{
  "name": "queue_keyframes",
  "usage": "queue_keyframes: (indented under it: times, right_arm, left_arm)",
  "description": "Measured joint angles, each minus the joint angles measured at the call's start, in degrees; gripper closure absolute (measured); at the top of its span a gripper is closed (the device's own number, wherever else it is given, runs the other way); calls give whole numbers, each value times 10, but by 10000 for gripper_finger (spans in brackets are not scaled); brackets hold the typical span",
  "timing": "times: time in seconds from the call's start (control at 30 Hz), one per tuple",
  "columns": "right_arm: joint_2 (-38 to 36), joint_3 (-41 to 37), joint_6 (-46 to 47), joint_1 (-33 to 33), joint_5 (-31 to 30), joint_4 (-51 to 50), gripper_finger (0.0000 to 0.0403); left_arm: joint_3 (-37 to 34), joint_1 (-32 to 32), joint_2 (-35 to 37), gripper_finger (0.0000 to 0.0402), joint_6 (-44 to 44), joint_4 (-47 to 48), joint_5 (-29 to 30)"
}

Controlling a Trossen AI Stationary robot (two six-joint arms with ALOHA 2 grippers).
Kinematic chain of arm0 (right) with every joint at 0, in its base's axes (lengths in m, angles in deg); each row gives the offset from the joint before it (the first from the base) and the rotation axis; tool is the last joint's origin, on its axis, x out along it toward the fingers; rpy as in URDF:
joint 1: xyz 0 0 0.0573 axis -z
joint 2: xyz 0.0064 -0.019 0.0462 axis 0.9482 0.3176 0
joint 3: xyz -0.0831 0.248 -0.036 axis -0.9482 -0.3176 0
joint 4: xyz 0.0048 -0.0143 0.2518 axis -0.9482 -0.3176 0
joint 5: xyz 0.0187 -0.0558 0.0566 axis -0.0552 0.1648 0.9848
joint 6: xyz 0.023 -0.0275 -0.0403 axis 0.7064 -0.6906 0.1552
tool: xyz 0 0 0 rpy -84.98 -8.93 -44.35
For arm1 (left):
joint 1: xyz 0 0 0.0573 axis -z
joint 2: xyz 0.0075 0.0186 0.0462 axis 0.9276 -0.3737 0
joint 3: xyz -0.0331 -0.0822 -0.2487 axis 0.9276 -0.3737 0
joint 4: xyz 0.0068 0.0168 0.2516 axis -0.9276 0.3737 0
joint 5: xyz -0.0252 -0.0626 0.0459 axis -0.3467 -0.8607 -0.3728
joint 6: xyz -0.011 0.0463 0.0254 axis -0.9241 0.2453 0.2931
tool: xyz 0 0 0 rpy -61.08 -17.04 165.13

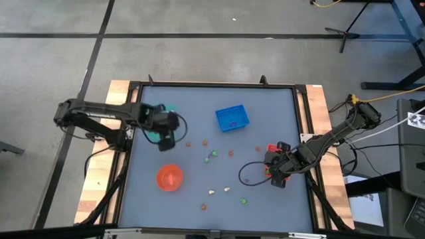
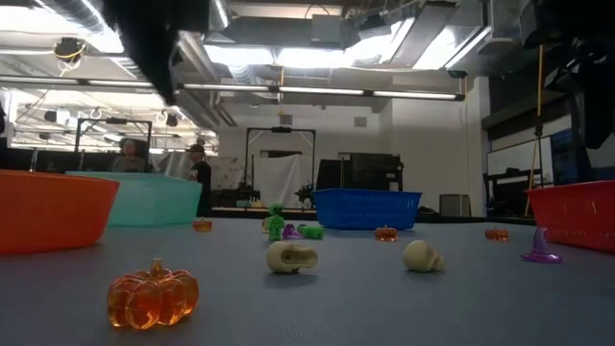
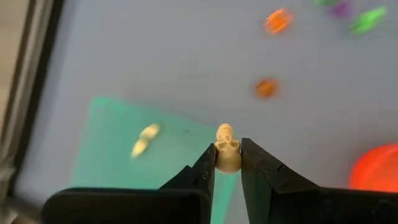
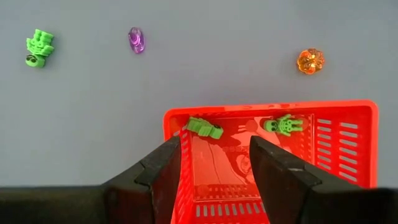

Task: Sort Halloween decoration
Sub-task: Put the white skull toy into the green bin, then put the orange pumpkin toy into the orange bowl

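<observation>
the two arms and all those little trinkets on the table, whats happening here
The robot is sorting tiny Halloween trinkets into trays. The left gripper is shut on a cream skull and holds it over the teal tray, which already has a cream piece in it. The right gripper hangs open over the red tray, where two green figures lie. More trinkets lie loose on the table, around the blue tray and the orange bowl.

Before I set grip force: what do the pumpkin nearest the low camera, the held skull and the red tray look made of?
Pumpkin: translucent orange plastic or resin, glossy; light glows through it.
Skull in the left pincer: opaque cream, matte, probably hard plastic.
Red tray: thin moulded plastic, slotted walls, shiny floor mirroring the green figures.
</observation>
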State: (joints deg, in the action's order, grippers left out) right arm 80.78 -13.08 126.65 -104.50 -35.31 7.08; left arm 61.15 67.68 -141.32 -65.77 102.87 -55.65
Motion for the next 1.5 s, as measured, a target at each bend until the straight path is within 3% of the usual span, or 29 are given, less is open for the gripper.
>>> queue_keyframes:
  times: [0.17,0.73,0.9,1.5]
  right_arm:
    - [0,0,0,0,0,2,214]
    - [0,0,0,0,0,3,214]
    - [0,0,0,0,0,3,214]
    - [0,0,0,0,0,3,214]
  left_arm:
    - [0,-54,-3,364,5,59,16]
    - [0,-176,-11,364,35,64,-2]
    - [0,-193,-10,361,6,64,-6]
    - [0,-196,-11,294,4,52,-13]
